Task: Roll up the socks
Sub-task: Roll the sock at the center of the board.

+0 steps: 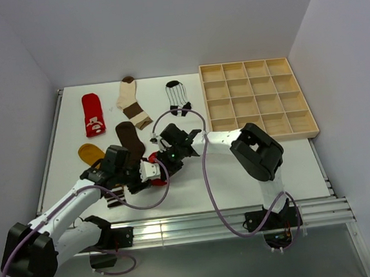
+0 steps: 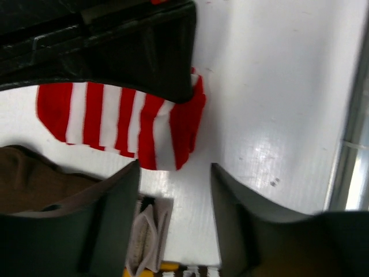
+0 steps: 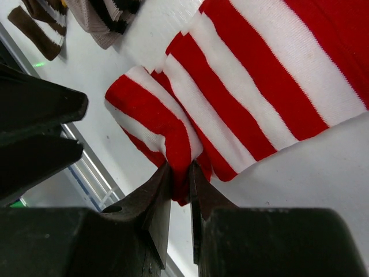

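The right hand (image 3: 180, 173) is closed almost fully, its fingers pinching the doubled edge of the red-white striped sock (image 3: 248, 86) where the first turn of fabric is folded over. The rest of that sock lies flat, stretching toward 1 o'clock in the right wrist view. The left hand (image 2: 173, 190) stands open and holds nothing, and the sock's folded end lies just beyond its fingertips at 12 o'clock. In the top view the two hands meet over the near middle of the white surface (image 1: 304, 167). From there, the dark brown sock (image 1: 130, 138) is just beside them at 11 o'clock and the mustard sock (image 1: 89, 151) is at 9 o'clock. The red patterned sock (image 1: 92, 114) is at 10 o'clock, the cream-and-brown sock (image 1: 131, 99) at 12 and the black-striped white sock (image 1: 178, 97) at 1. The wooden tray (image 1: 257, 100) sits well apart at 2 o'clock. The knit looks light, soft and limp, so it will likely sag and spring open if let go. The best hold is probably across the full thickness of the fold. The open hand would then take the roll's free side or pin the flat part.
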